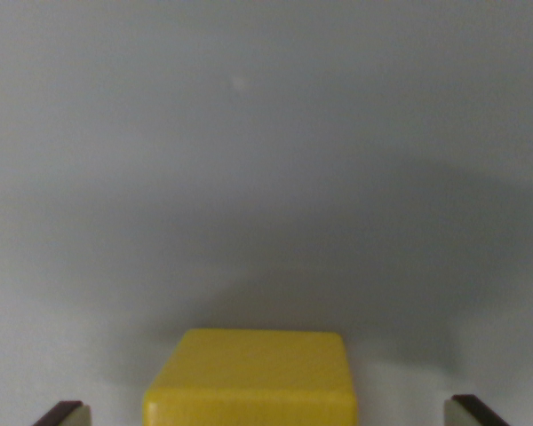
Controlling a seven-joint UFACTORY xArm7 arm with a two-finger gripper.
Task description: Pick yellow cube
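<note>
The yellow cube (250,377) sits at the near edge of the wrist view, just left of centre, resting on a plain pale grey desk (266,133). Its top face and the upper part of its near face show; the lower part runs out of the picture at the bottom. Its corners and edges are rounded, and its colour is an even, bright yellow.

The end effector (269,413) shows only as two fingertips in the bottom corners: one dark-edged tip with a pale inner pad at the wrist view's left (64,414), and a matching one at the wrist view's right (473,411). The jaws stand wide apart, well clear of the cube on both sides, with bare desk visible between each tip and the cube. The cube lies between the two tips, somewhat closer to the left one than to the right. Nothing is gripped.

A broad soft shadow spreads across the desk beyond the cube, darkest just behind it and toward the right, fading out toward the far side and the left. A faint small pale speck (239,84) marks the desk surface in the far part of the view, slightly left of centre. The whole picture is a little blurred, so finer surface detail cannot be made out.
</note>
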